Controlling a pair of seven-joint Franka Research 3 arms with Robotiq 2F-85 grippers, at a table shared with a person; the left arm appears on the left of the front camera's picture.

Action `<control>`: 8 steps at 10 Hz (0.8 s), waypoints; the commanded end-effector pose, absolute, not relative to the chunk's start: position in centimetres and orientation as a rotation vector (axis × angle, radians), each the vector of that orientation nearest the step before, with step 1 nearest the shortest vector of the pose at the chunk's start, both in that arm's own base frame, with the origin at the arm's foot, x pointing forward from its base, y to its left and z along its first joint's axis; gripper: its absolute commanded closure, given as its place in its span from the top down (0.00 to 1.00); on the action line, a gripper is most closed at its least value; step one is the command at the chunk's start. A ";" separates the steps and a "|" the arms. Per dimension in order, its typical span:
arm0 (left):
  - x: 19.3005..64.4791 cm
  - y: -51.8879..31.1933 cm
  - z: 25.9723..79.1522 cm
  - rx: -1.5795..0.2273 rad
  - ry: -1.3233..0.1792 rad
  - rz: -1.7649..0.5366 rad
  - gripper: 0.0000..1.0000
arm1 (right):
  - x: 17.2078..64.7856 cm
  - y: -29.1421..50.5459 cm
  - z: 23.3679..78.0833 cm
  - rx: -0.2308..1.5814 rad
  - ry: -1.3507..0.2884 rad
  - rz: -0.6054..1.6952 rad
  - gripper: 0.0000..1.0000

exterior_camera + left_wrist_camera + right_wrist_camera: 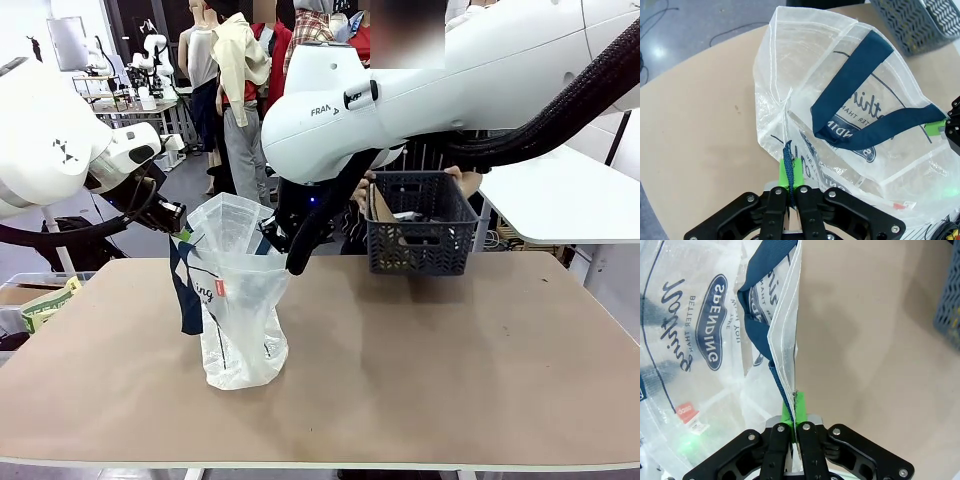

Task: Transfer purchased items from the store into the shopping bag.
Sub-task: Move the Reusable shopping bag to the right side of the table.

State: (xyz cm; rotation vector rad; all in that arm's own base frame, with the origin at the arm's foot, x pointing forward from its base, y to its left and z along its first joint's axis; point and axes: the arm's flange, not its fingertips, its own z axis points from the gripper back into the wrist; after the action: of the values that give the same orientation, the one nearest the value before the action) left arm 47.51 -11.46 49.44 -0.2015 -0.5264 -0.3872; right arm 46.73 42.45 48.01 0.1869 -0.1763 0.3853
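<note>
The counter [450, 350] carries the shopping bag [240, 300] at its left. The store basket [420, 225], with purchased items [382, 210] inside, is at the far edge. The left hand [791, 172] and right hand [794, 407] are each clamped tight on opposite bag rims. Spread the rims evenly and level so the mouth gapes without tearing the thin film.

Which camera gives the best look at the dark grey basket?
The front view: the basket shows nearly whole at the table's far edge, lattice walls and rim, a person's hand at its side. The left wrist view catches one lattice corner; the right wrist view, a blurred sliver at its edge.
</note>
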 end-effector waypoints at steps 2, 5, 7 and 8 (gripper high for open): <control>47.5 -11.2 49.5 -0.195 -0.523 -0.394 0.00 | 46.6 42.3 47.7 0.186 -0.174 0.384 0.00; 47.5 -11.2 49.5 -0.195 -0.523 -0.394 0.00 | 46.6 42.3 47.7 0.186 -0.174 0.384 0.00; 47.5 -11.2 49.5 -0.195 -0.523 -0.394 0.00 | 46.6 42.3 47.7 0.186 -0.174 0.384 0.00; 47.5 -11.2 49.5 -0.195 -0.523 -0.394 0.00 | 46.6 42.3 47.7 0.186 -0.174 0.384 0.00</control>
State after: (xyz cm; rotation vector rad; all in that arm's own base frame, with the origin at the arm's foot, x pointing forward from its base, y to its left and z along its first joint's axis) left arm 47.51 -11.46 49.44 -0.2016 -0.5263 -0.3874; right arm 46.73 42.45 48.01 0.1869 -0.1763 0.3853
